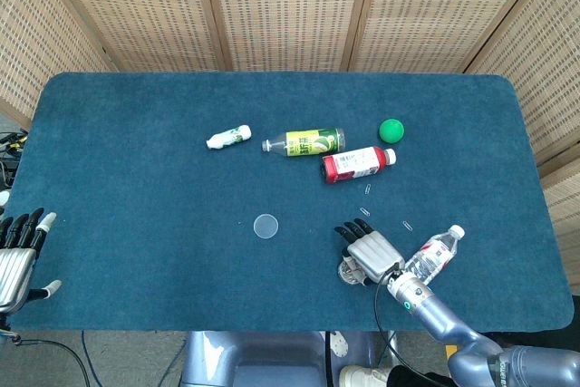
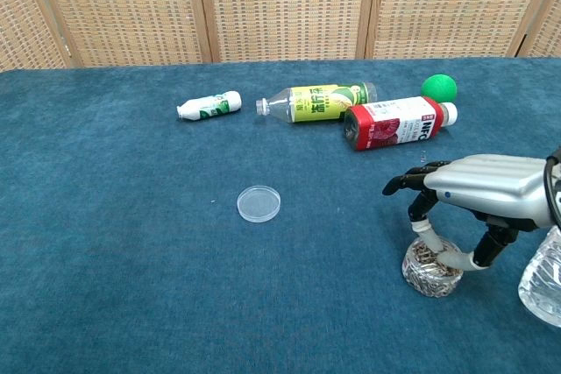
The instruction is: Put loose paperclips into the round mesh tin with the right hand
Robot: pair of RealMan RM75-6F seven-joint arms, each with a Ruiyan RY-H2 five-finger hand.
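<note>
The round mesh tin (image 2: pixel 431 271) holds a heap of paperclips near the table's front right; it also shows as the tin (image 1: pixel 348 271) in the head view. My right hand (image 2: pixel 480 192) hovers over it, palm down, also seen as the right hand (image 1: pixel 372 251) from above. Its thumb and one finger reach down into the tin's mouth with their tips close together. Whether a clip sits between them is hidden. Loose paperclips (image 1: pixel 408 225) lie on the cloth just beyond the hand, another paperclip (image 1: pixel 369 190) further back. My left hand (image 1: pixel 20 258) rests off the table's left front corner, fingers apart and empty.
A clear water bottle (image 1: pixel 435 254) lies right beside my right hand. A small clear lid (image 2: pixel 259 203) sits mid-table. Further back lie a red-labelled bottle (image 2: pixel 394 123), a yellow-labelled bottle (image 2: pixel 317 101), a small white bottle (image 2: pixel 209 106) and a green ball (image 2: pixel 438 88).
</note>
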